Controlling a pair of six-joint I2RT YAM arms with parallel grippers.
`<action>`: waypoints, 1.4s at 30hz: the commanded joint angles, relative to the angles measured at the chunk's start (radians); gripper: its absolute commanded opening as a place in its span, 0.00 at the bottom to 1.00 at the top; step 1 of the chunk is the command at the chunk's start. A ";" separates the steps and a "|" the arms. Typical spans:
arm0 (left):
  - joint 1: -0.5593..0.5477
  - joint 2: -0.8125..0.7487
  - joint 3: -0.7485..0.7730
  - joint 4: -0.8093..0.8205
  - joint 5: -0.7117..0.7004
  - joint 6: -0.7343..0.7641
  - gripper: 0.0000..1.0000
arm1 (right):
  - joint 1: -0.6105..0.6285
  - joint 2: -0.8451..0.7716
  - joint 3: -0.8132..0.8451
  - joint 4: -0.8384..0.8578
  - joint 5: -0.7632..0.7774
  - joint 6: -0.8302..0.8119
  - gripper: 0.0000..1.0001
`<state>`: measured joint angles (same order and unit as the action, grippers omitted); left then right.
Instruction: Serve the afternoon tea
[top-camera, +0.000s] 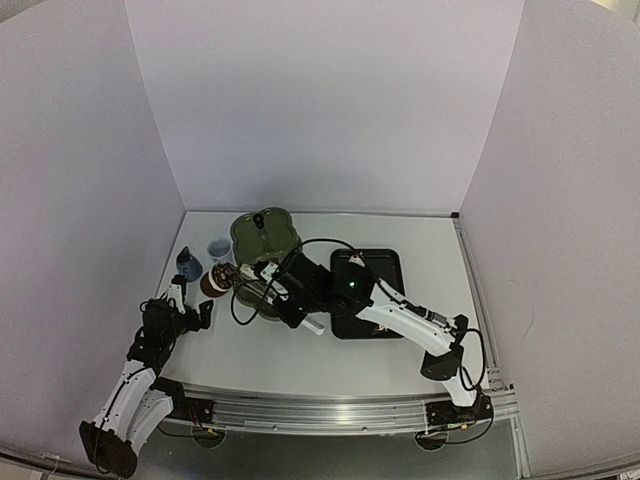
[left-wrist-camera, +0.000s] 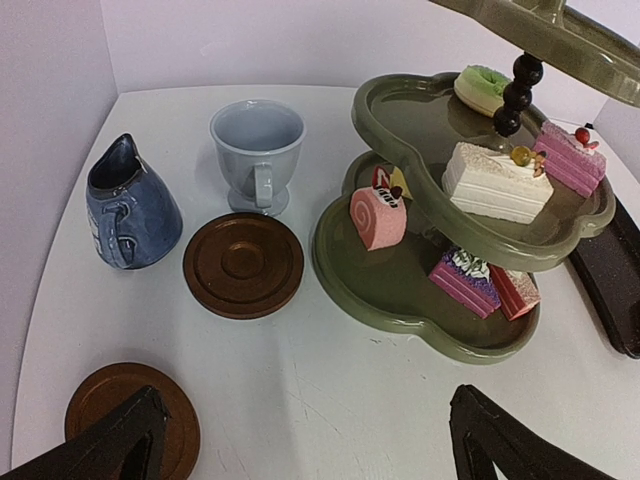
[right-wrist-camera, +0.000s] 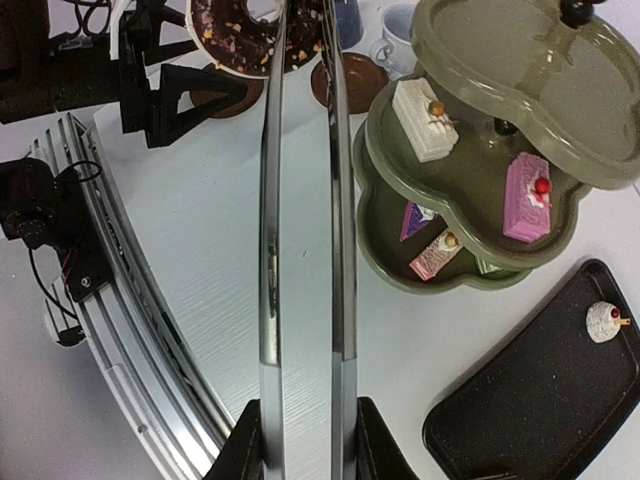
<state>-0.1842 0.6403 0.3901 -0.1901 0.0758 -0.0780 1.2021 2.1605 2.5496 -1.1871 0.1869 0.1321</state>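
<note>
My right gripper (right-wrist-camera: 300, 432) is shut on the handle end of metal tongs (right-wrist-camera: 300, 200). The tongs' far tips pinch a chocolate ring cake (right-wrist-camera: 255, 35), held left of the olive-green three-tier stand (right-wrist-camera: 480, 70) and over the saucers' area. The stand (left-wrist-camera: 420, 300) carries a pink roll (left-wrist-camera: 377, 215), a white slice (left-wrist-camera: 495, 180), a green ring (left-wrist-camera: 482, 85) and pink slices. Left of it stand a dark-blue jug (left-wrist-camera: 130, 210), a pale cup (left-wrist-camera: 257, 145) and two brown saucers (left-wrist-camera: 243, 264) (left-wrist-camera: 115, 405). My left gripper (left-wrist-camera: 305, 425) is open and empty, low over the table before them.
A black rectangular tray (top-camera: 365, 292) lies right of the stand, with one small white cherry-topped cake (right-wrist-camera: 605, 322) on it. White walls enclose the table on three sides. The metal base rail (right-wrist-camera: 120, 260) runs along the near edge.
</note>
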 joint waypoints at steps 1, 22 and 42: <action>0.008 -0.012 0.000 0.028 -0.005 0.004 0.99 | 0.013 0.036 0.026 0.108 0.078 -0.065 0.00; 0.011 -0.009 -0.001 0.032 0.007 0.001 0.99 | 0.011 -0.108 -0.322 0.076 0.287 0.012 0.00; 0.012 0.039 0.123 0.119 0.491 -0.202 0.97 | 0.029 -0.033 -0.191 0.078 0.254 0.101 0.00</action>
<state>-0.1757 0.6754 0.4881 -0.0784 0.5257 -0.2478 1.2244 2.1106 2.2987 -1.1381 0.4399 0.1925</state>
